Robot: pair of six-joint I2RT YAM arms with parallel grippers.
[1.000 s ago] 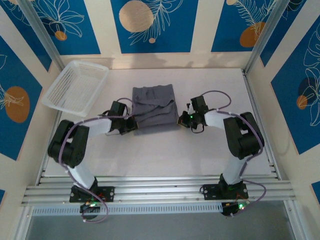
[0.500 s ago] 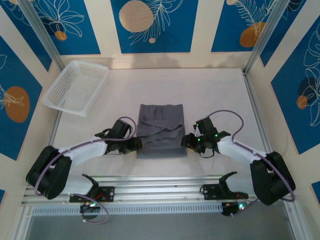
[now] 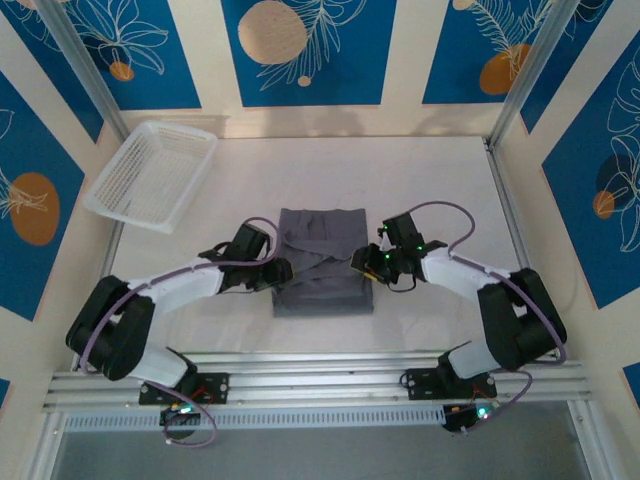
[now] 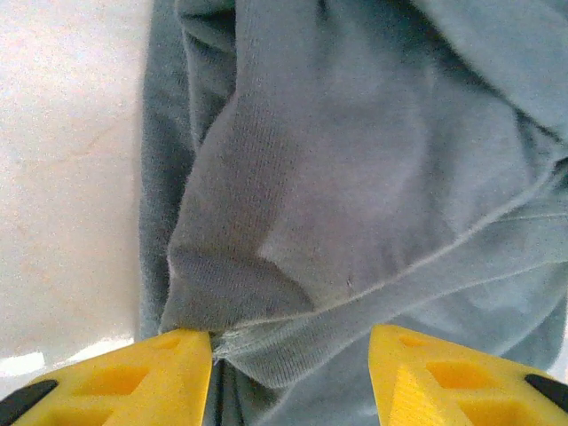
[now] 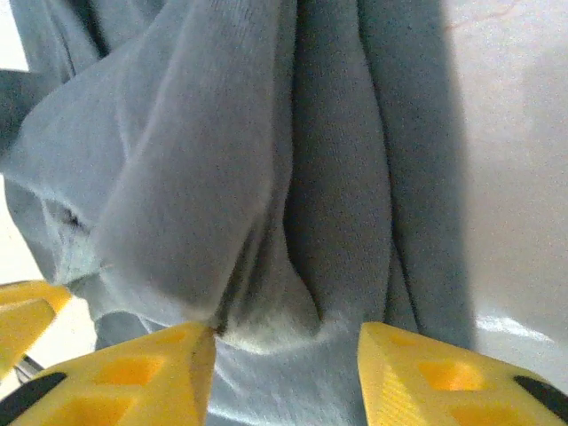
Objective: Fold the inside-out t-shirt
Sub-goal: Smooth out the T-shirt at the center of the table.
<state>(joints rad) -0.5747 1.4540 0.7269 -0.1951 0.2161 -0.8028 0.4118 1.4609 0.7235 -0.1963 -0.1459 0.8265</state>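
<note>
The inside-out t-shirt [image 3: 322, 262] lies as a slate-grey folded rectangle on the white table, its layers rumpled on top. My left gripper [image 3: 283, 272] sits low at the shirt's left edge. Its yellow fingers [image 4: 169, 373] are spread apart and open over a folded hem of the t-shirt [image 4: 355, 177], and the left fingertip touches the cloth. My right gripper [image 3: 358, 264] is at the shirt's right edge, also open. In the right wrist view a bunched fold of the t-shirt [image 5: 204, 177] lies loose between the spread jaws of the right gripper [image 5: 286, 333].
A white mesh basket [image 3: 150, 175] stands at the back left, tilted against the wall. Bare table [image 3: 440, 180] stretches behind and to the right of the shirt. Aluminium rails [image 3: 320, 380] run along the near edge by the arm bases.
The folded shirt has been dragged toward the near edge. Both grippers, shut on its side edges a second ago, have opened and let the cloth go.
</note>
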